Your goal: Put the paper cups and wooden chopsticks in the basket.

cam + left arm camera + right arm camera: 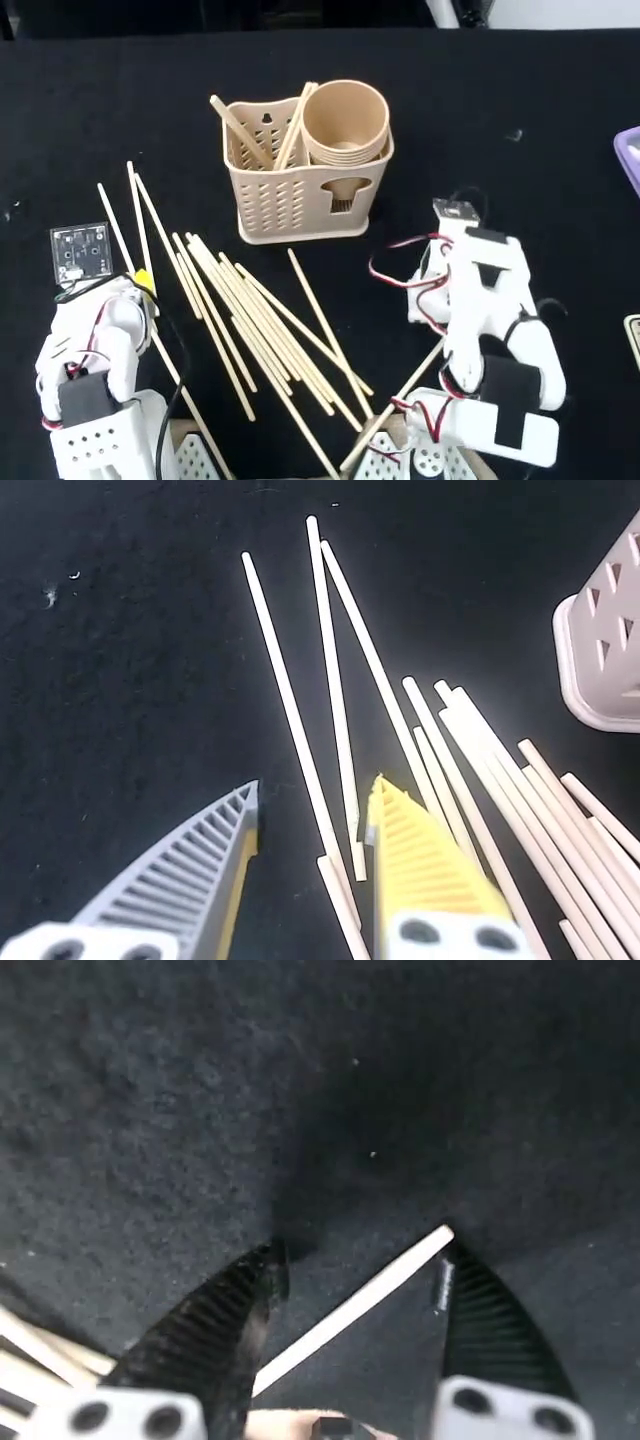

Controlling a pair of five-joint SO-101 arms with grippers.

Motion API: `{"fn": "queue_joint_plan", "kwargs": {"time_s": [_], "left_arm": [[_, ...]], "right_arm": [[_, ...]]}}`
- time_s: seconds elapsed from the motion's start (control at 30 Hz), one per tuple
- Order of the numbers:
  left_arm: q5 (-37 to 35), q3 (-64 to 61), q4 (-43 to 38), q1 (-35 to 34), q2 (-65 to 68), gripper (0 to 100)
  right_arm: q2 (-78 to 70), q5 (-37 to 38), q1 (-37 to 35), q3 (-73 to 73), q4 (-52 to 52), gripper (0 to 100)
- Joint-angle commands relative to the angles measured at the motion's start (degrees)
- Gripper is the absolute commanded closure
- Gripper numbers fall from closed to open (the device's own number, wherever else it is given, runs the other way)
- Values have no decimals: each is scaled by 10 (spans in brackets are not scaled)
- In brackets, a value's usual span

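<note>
Chopstick lies between the parted right jaws.

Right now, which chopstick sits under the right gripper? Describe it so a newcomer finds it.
From the basket, go to the front right, beneath the right gripper. That chopstick lies between its open fingers, slanting against the fanned pile.

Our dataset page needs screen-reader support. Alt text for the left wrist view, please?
The open left gripper sits over loose wooden chopsticks on the black table, sticks running between its fingers. A beige basket corner shows beyond.
</note>
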State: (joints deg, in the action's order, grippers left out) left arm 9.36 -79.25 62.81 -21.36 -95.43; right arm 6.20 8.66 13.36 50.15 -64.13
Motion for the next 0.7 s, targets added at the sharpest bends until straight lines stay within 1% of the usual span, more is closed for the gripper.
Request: {"fn": "queue_joint_plan", "kwargs": {"time_s": [0.0, 0.1, 0.2, 0.3, 0.4, 0.6, 0.67], "left_arm": [[-2, 4, -2, 7, -3, 819], [-21, 4, -1, 18, -4, 819], [-24, 4, 1, 26, -5, 819], [-24, -8, -4, 26, -6, 819], [-24, -17, -4, 26, -6, 819], [-25, -13, -5, 26, -6, 819], [-25, -16, -18, 22, -6, 819]], "right_arm": [[-13, -4, 11, 9, 33, 755], [-11, -4, 11, 10, 40, 773], [-10, -4, 3, 6, 40, 860], [-10, -4, -38, 3, 40, 922], [-10, -4, -72, -6, 40, 948], [-10, -4, -74, -7, 35, 982], [-10, -4, -76, -22, 23, 987]]}}
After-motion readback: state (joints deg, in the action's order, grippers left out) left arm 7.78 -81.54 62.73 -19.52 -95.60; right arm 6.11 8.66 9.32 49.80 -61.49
